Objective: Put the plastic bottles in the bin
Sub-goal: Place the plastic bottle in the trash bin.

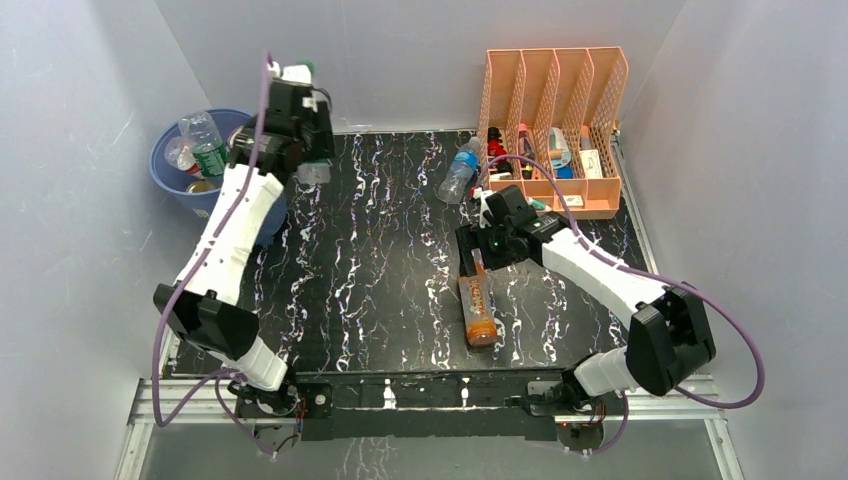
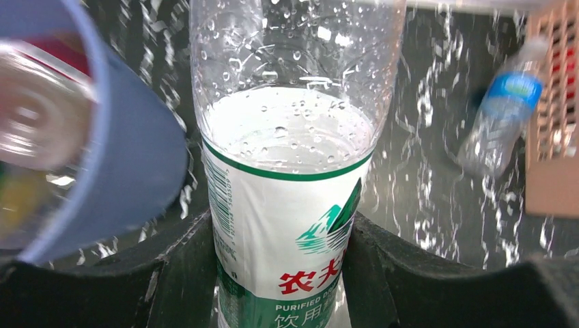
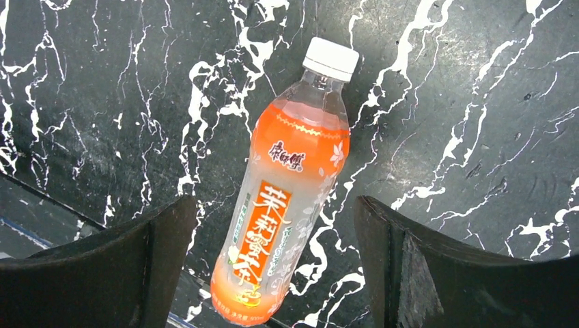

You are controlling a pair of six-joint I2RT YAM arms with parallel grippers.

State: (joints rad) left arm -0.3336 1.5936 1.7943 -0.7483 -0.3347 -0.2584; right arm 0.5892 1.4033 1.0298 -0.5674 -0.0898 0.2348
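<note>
Two bottles are in play, one for each arm.

From overhead, your left gripper (image 1: 312, 168) is at the far left of the black marbled tabletop (image 1: 390, 300), just right of the round blue plastic bin (image 1: 163, 170). It carries a clear plastic bottle with a white-and-green label (image 1: 314, 174). The bottle is beside the rim, not over the opening, so I judge the drop is not yet due. Several bottles already stand high in the bin, so pick a gap before you let go. Your right gripper (image 1: 478, 252) hangs over the orange tea bottle with a white cap (image 1: 480, 312), which lies on the tabletop right of centre. A clear bottle with a blue label (image 1: 460, 172) lies at the far side, just left of the peach slotted file organizer (image 1: 555, 120), and has not been fetched.

In the left wrist view, the black fingers (image 2: 171, 273) are closed against both sides of the labelled part of the bottle. That is a sensible place to hold, since the printed sleeve gives more bite than the wet-looking clear plastic beyond it. The bin's blue wall curves in close on the left.

In the right wrist view, the fingers (image 3: 136, 273) are spread wide, one on either side of the orange bottle, and neither touches it. They straddle its lower body crosswise, so closing should pinch across the width and not along the length. I cannot tell how far above the tabletop they are.
</note>
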